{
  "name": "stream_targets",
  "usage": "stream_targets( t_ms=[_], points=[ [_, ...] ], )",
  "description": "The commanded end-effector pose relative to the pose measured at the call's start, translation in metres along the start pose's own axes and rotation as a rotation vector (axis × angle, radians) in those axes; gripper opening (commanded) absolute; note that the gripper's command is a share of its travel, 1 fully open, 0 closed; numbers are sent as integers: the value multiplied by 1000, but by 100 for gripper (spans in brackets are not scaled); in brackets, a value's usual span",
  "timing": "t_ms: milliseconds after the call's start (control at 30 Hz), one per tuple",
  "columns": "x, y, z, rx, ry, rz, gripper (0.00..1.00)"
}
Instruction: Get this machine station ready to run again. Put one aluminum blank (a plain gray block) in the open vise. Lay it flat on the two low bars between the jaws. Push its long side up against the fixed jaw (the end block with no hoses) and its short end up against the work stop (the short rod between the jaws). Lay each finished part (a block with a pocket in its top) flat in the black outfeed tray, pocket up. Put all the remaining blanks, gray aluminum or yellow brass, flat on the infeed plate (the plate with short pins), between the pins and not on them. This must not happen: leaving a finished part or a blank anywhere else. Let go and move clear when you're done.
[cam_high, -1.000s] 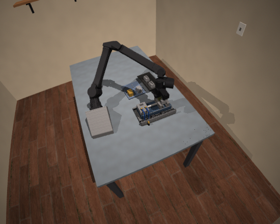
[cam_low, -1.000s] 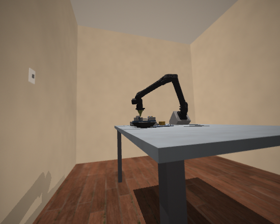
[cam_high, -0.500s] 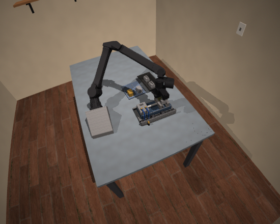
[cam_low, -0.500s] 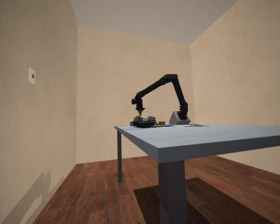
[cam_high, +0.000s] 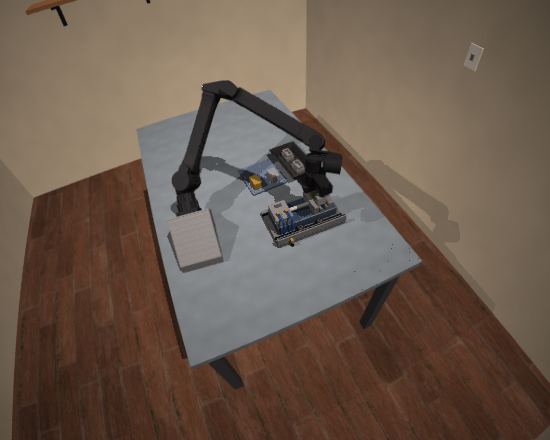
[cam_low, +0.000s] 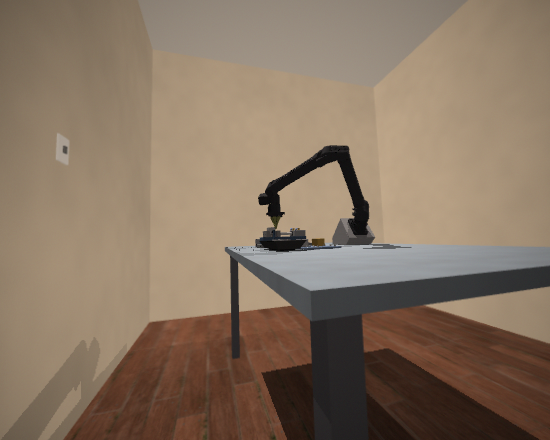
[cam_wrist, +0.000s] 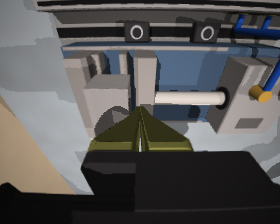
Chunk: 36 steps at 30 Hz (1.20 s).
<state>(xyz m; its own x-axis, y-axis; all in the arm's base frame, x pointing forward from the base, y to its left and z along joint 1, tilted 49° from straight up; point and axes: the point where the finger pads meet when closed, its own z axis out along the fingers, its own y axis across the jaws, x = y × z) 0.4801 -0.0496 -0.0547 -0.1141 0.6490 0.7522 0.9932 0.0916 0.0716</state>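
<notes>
The gripper (cam_wrist: 140, 131) is closed on nothing, its two olive, wedge-shaped fingers pressed flat together into one sharp point just left of centre in the wrist view; behind them the matte black wrist body fills the lower part of the frame. The point hangs over the vise (cam_wrist: 175, 85), whose blue base carries pale grey square-cornered blocks; a gray blank (cam_wrist: 106, 102) lies flat left of centre, its shadowed near corner under the fingertip, against a larger grey block on the left that shows no hoses; whether it touches the bars beneath I cannot tell. A smooth cream rod (cam_wrist: 187, 98) runs level from beside the fingertip to the right-hand grey block (cam_wrist: 243, 97), which bears blue hoses (cam_wrist: 250, 25) in the upper right and a round yellow fitting (cam_wrist: 260, 93).

In the top view, the vise (cam_high: 302, 220) sits right of centre on the flat grey-blue table (cam_high: 300, 295); the black outfeed tray (cam_high: 280, 150) above it holds two pocketed finished parts (cam_high: 293, 159); the infeed plate (cam_high: 250, 175) to its left carries a yellow brass blank (cam_high: 256, 182) and a gray block (cam_high: 272, 176) side by side. A pale ribbed slab (cam_high: 195, 239) lies at the arm's base, well apart from the vise. The lower half of the table is bare of station parts; its right edge runs near the vise.
</notes>
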Motion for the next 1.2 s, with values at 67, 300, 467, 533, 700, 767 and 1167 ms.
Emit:
stream_targets(
  t_ms=[67, 300, 467, 533, 700, 767, 1167],
  points=[
    [2, 1, 16, 23, 10, -2, 0],
    [2, 3, 15, 20, 8, -5, 0],
    [3, 7, 13, 17, 5, -9, 0],
    [3, 7, 13, 17, 5, -9, 0],
    [3, 11, 10, 12, 2, -15, 0],
    [3, 14, 9, 10, 0, -18, 0],
    [3, 18, 7, 8, -1, -20, 0]
  ],
)
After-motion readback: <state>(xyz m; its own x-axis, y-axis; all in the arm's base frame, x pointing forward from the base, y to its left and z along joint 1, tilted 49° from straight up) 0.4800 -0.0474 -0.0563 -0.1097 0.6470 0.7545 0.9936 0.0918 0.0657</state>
